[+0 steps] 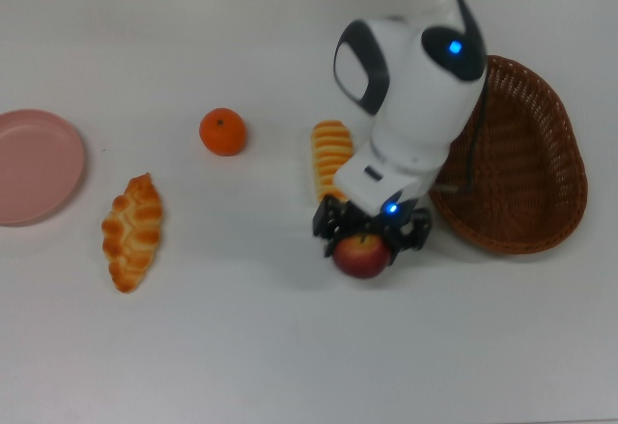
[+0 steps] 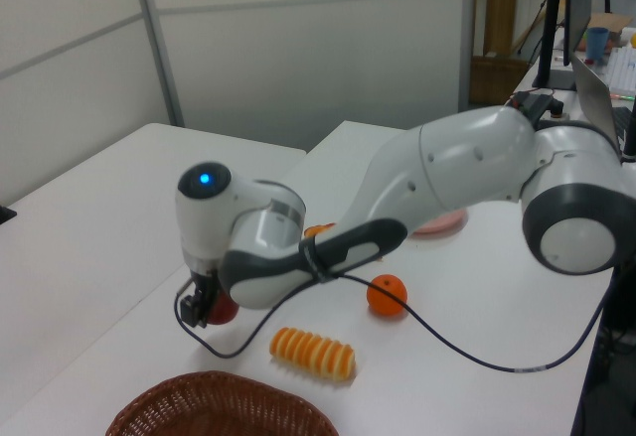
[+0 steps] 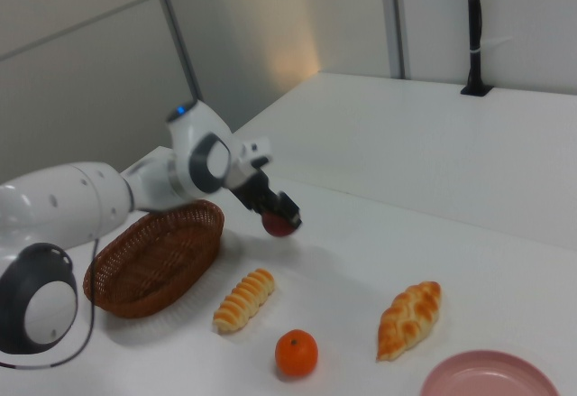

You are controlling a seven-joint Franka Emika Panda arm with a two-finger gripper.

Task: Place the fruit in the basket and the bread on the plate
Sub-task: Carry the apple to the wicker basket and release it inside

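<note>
**First fruit in my grip, nothing delivered yet**

My gripper (image 1: 368, 234) is pinching the dark red fruit (image 1: 362, 256), lifted just beside the basket (image 1: 541, 154) rim but not over it. The basket is empty: oval, brown, coarse woven wicker. The mandarin (image 1: 222, 131) sits well away from the basket, glossy and round. The striped roll (image 1: 331, 156), pale with orange crosswise ridges, lies near the basket. The braided loaf (image 1: 132, 231), knobbly and golden, lies far from the basket, near the smooth pink plate (image 1: 39, 165), which is bare. I judge all four placements remain.
</note>
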